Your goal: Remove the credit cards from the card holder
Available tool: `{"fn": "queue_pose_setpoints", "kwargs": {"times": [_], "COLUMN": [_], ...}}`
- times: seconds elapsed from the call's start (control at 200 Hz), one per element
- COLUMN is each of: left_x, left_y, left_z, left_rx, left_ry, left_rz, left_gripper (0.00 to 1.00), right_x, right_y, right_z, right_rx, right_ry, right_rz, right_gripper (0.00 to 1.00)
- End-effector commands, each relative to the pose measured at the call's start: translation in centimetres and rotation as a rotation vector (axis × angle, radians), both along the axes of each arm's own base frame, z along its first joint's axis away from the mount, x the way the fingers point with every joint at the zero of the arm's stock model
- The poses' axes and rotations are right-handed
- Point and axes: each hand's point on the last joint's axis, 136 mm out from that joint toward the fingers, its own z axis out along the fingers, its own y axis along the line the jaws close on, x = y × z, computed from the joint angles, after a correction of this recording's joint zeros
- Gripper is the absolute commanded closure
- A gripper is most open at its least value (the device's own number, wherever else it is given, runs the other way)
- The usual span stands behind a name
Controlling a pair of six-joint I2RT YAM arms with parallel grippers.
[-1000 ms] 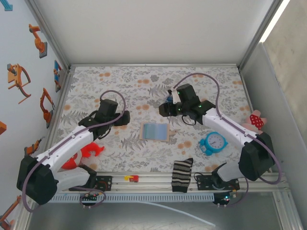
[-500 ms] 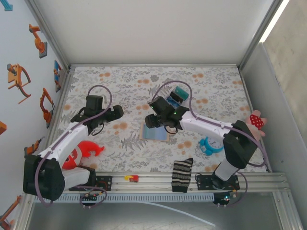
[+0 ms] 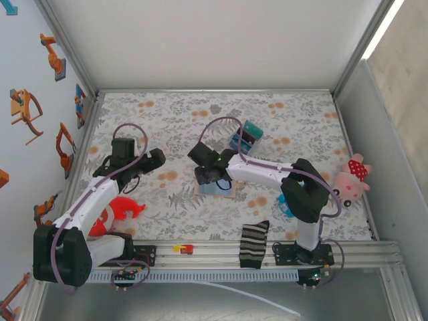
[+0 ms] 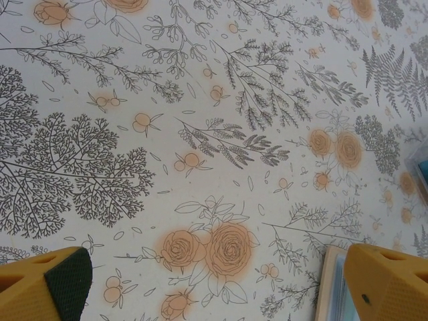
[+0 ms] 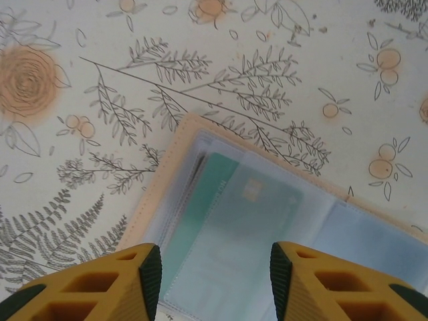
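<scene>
Card holder [image 5: 267,221] lies open with credit cards [image 5: 231,207] still inside, none removed yet; right gripper [image 5: 215,274] hovers over it partly open and empty, left gripper [image 4: 217,284] wide open, empty.

Arms both extended, the left pincer [image 4: 215,289] gapes wide, the right pincer [image 5: 215,277] half parted.

the right arm [image 3: 267,175] has swung left off the blue block [image 3: 245,136], now uncovered; the right fingers [image 5: 100,287] have narrowed and hang over the card holder [image 5: 267,221]. the left arm [image 3: 100,190] has drawn back leftward.
</scene>
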Motion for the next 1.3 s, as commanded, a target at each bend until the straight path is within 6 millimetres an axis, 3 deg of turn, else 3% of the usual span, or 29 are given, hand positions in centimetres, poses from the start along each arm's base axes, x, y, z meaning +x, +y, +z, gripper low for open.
{"fn": "queue_pose_setpoints", "kwargs": {"times": [0.0,1.072,1.182,1.297], "left_x": [-0.3,-0.5,-0.5,-0.6], "left_y": [0.1,-0.2,-0.3,-0.4], "left_z": [-0.1,-1.4,-1.4,-1.2], "left_rx": [-0.023,-0.032,-0.033,-0.037], "left_ry": [0.000,0.046,0.046,0.041], "left_rz": [0.013,0.007,0.005,0.001], "left_gripper": [0.03,0.03,0.03,0.03], "right_x": [-0.1,-2.8,-3.1,-3.1], "right_y": [-1.0,-0.8,-1.2,-1.5], "right_z": [-0.8,-5.9,-6.4,-6.4], "right_rx": [-0.037,-0.073,-0.087,-0.089], "right_ry": [0.029,0.178,0.186,0.183], "right_rz": [-0.067,-0.050,-0.054,-0.055], "right_gripper": [0.53,0.48,0.52,0.65]}}
